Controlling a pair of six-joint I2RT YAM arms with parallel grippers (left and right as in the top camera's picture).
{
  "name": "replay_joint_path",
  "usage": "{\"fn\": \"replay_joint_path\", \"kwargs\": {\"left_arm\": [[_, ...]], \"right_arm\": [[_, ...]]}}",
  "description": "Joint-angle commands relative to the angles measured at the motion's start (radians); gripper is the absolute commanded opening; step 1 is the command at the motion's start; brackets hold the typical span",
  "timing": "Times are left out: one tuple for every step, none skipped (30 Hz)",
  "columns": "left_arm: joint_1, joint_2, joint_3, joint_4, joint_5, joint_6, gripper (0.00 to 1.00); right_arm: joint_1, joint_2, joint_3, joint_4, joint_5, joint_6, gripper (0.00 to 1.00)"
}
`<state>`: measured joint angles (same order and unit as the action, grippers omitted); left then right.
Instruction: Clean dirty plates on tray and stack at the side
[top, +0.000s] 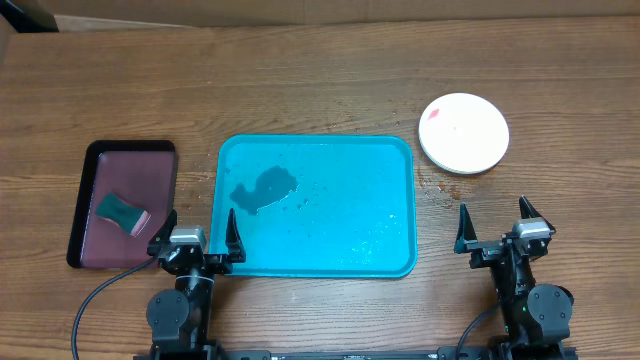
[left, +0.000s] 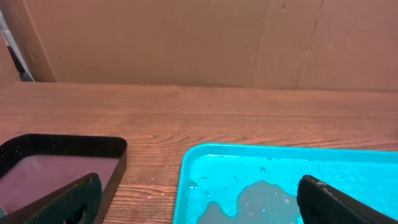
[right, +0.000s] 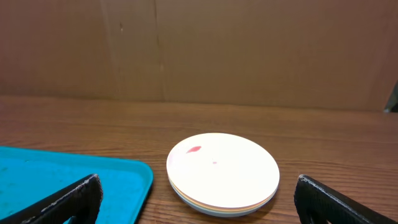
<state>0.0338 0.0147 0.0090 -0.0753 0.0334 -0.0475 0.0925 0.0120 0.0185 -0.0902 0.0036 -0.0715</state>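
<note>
The turquoise tray (top: 345, 225) lies mid-table, holding no plates, only a grey puddle (top: 265, 190) and water drops. The plates (top: 463, 133) sit stacked on the wood to the tray's right. The top one is white with a small reddish smear, and thin edges of others show under it in the right wrist view (right: 222, 171). My left gripper (top: 200, 225) stands open and holds nothing at the tray's near left corner (left: 205, 162), one finger (left: 68, 199) over the maroon tray. My right gripper (top: 493, 215) is open and holds nothing, nearer than the stack.
A dark maroon tray (top: 150, 175) with a black rim lies left of the turquoise one, with a green and pink sponge (top: 122, 211) on it. Cardboard walls stand behind the table (left: 186, 37). Water spots dot the wood between tray and plates (top: 432, 185).
</note>
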Motion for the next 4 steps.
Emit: {"fn": "replay_joint_path", "kwargs": {"left_arm": [[0.005,-0.010,-0.005,0.000,0.010,0.025,1.00],[0.005,-0.010,-0.005,0.000,0.010,0.025,1.00],[0.005,-0.010,-0.005,0.000,0.010,0.025,1.00],[0.005,-0.010,-0.005,0.000,0.010,0.025,1.00]], "right_arm": [[0.005,-0.009,-0.010,0.006,-0.005,-0.004,1.00],[0.005,-0.009,-0.010,0.006,-0.005,-0.004,1.00],[0.005,-0.009,-0.010,0.006,-0.005,-0.004,1.00],[0.005,-0.009,-0.010,0.006,-0.005,-0.004,1.00]]}}
